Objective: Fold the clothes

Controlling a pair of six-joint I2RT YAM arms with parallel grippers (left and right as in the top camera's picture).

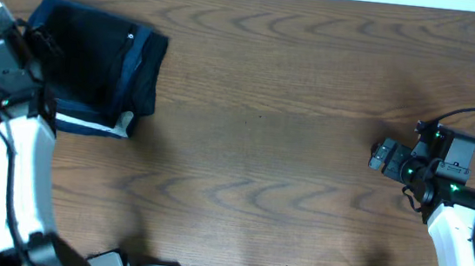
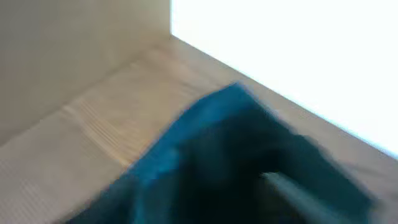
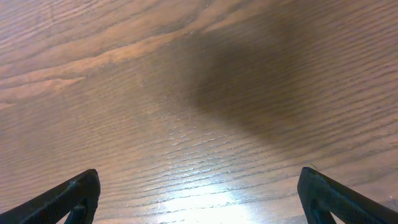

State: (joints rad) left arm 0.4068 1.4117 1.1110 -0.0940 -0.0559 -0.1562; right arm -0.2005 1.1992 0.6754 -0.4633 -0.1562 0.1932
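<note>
**A:** Where is the shirt at this moment?

**B:** The black folded shirt of soft fabric (image 1: 88, 53) lies at the far left corner of the brown wooden table (image 1: 275, 110). It is a flat, roughly square packet. A small white mark (image 1: 131, 35) shows near its right edge.

**A:** Is it alone there?

**B:** No. Along its right and near sides I see a dark-blue garment with a white edge (image 1: 136, 75). The black piece seems to lie on top of it, but I cannot tell exactly where one cloth ends.

**A:** And the left gripper?

**B:** The left gripper (image 1: 36, 48) is at the left border of this pile, above or on the cloth. In the overhead view its dark parts melt into the dark fabric. The left wrist view is strongly blurred and shows only blue cloth on pale wood and a grey streak. So I cannot tell if its jaws, which are apart, hold anything.

**A:** The right one?

**B:** The right gripper (image 3: 199, 193) is well apart from the pile, over bare wood at the right side of the table. In its wrist view the two black fingers (image 3: 71, 199) stand at the opposite lower corners, spread wide. Between them there is only wood grain and a soft shadow.
</note>
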